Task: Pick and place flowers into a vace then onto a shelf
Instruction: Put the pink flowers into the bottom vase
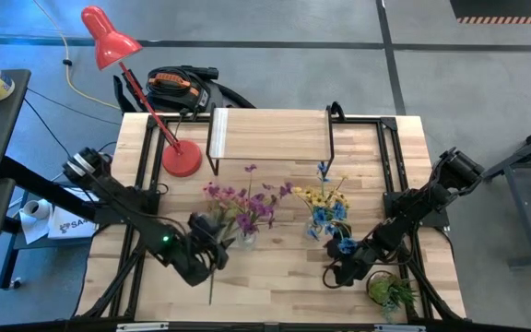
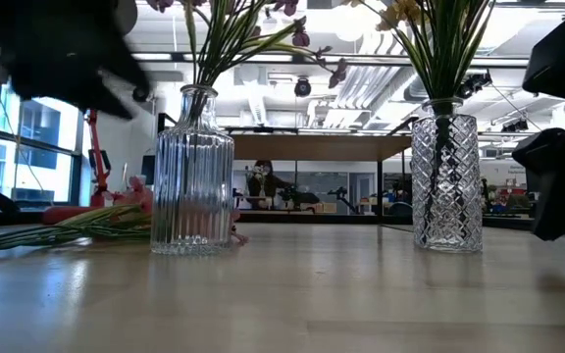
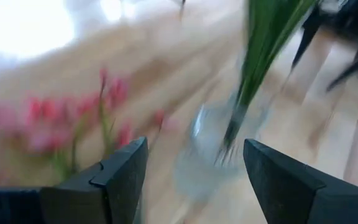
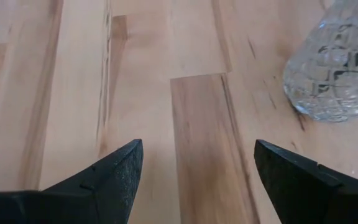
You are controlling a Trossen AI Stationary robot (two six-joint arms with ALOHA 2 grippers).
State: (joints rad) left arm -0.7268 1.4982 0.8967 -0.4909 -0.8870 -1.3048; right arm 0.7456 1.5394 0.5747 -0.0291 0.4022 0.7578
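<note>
1. Left gripper (image 1: 212, 251), lower left of centre: fingers standing wide apart, gripping nothing, beside the ribbed glass vase (image 2: 192, 172)
2. Right gripper (image 1: 337, 272), lower right: fingers parted, empty
3. Purple flowers (image 1: 247, 201) standing in the ribbed vase; yellow and blue flowers (image 1: 325, 203) in the diamond-cut vase (image 2: 446, 176)
4. Pink flowers (image 2: 116, 218) lying on the table
5. Shelf (image 1: 270, 134), upper centre, sitting bare

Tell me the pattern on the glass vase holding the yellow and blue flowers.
A cut diamond grid covers the vase; the low view shows it best.
</note>
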